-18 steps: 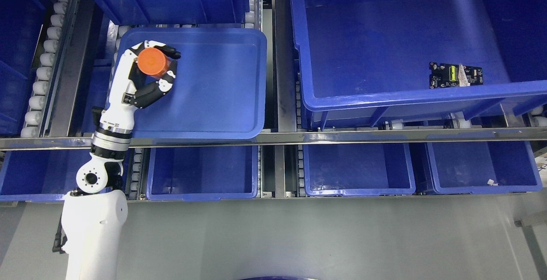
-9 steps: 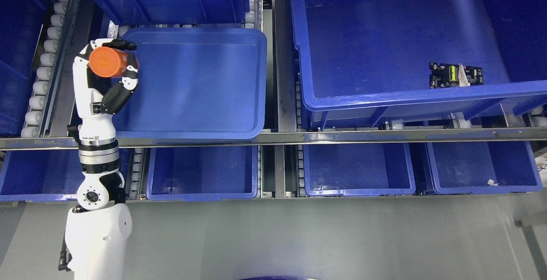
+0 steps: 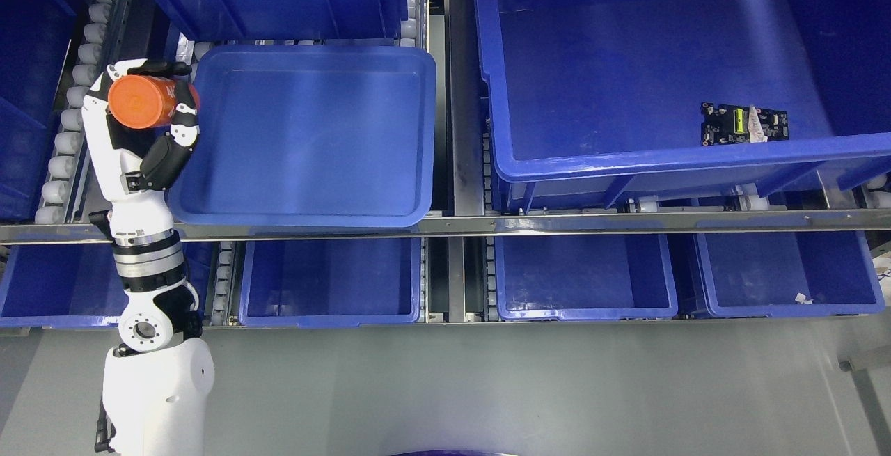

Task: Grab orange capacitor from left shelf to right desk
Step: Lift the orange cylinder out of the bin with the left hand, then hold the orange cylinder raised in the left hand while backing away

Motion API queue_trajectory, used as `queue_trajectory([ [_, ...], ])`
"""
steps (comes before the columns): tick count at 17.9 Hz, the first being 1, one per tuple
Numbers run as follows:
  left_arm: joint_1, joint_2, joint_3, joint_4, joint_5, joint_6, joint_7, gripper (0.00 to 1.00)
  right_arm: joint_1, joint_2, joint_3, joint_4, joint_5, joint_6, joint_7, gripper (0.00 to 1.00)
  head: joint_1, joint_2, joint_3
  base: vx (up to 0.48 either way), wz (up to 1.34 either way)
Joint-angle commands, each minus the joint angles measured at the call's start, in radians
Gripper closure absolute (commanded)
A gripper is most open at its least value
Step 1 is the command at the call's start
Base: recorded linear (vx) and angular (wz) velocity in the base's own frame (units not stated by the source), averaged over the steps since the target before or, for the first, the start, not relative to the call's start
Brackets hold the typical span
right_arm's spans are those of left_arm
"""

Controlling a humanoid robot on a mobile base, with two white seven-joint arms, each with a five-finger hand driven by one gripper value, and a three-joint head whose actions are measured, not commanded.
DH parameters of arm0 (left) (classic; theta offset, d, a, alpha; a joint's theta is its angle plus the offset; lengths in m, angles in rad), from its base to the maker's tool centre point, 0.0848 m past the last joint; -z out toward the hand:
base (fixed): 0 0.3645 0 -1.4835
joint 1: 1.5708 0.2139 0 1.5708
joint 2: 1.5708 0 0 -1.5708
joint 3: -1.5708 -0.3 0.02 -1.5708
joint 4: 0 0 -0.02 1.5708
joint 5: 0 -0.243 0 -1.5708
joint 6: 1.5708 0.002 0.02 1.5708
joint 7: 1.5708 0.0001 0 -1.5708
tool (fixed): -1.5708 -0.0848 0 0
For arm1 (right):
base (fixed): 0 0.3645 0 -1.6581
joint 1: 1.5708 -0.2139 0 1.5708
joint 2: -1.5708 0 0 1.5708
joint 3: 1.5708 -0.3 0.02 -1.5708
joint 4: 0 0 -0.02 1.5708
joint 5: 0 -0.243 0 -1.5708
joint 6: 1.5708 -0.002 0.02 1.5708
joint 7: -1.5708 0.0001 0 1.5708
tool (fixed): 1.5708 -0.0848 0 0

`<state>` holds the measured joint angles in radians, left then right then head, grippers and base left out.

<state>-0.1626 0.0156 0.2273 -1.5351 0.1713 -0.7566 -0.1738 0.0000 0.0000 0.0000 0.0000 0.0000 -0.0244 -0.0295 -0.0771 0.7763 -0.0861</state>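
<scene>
My left hand [image 3: 143,111] is shut on the orange capacitor [image 3: 139,101], a short orange cylinder with its round end facing the camera. The hand holds it up beside the left rim of the shallow blue tray [image 3: 411,129], over the white shelf rollers [image 3: 69,122]. Black fingers [image 3: 163,153] curl around the cylinder from below and above. The white left arm rises from the lower left of the picture. The right arm does not show.
A large blue bin [image 3: 626,156] on the right holds a small black circuit board [image 3: 743,124]. Several blue bins [image 3: 585,303] sit on the lower shelf level behind a metal rail [image 3: 445,223]. Grey floor [image 3: 487,386] lies in front.
The left hand has carried the orange capacitor leftward, out from over the shallow tray to beyond its left rim. The tray and bins stay where they were.
</scene>
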Motion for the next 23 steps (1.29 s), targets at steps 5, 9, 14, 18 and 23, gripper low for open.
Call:
queue_trajectory([
  [5, 0.017, 0.002, 0.015, -0.102, 0.000, -0.013, -0.003, 0.99, 0.020, -0.017, -0.012, -0.017, 0.003, 0.000, 0.000, 0.00, 0.0000, 0.000, 0.000, 0.000, -0.02],
  [9, 0.023, 0.002, 0.018, -0.108, 0.000, -0.029, -0.006, 0.99, 0.020, -0.017, -0.012, -0.017, 0.003, 0.001, 0.000, 0.00, 0.0000, 0.000, 0.000, -0.042, -0.05],
  [14, 0.026, 0.002, 0.032, -0.117, 0.000, -0.029, -0.006, 0.99, 0.020, -0.017, -0.012, -0.017, 0.003, 0.001, 0.000, 0.00, 0.0000, 0.000, 0.000, -0.107, -0.06],
  [18, 0.026, 0.002, 0.034, -0.117, 0.000, -0.029, -0.006, 0.99, 0.020, -0.017, -0.012, -0.017, 0.003, 0.001, 0.000, 0.00, 0.0000, 0.000, 0.000, -0.167, 0.01],
  [23, 0.021, 0.002, 0.032, -0.117, 0.000, -0.029, -0.007, 0.99, 0.020, -0.017, -0.012, -0.017, 0.003, 0.000, 0.000, 0.00, 0.0000, 0.000, 0.000, -0.178, 0.03],
])
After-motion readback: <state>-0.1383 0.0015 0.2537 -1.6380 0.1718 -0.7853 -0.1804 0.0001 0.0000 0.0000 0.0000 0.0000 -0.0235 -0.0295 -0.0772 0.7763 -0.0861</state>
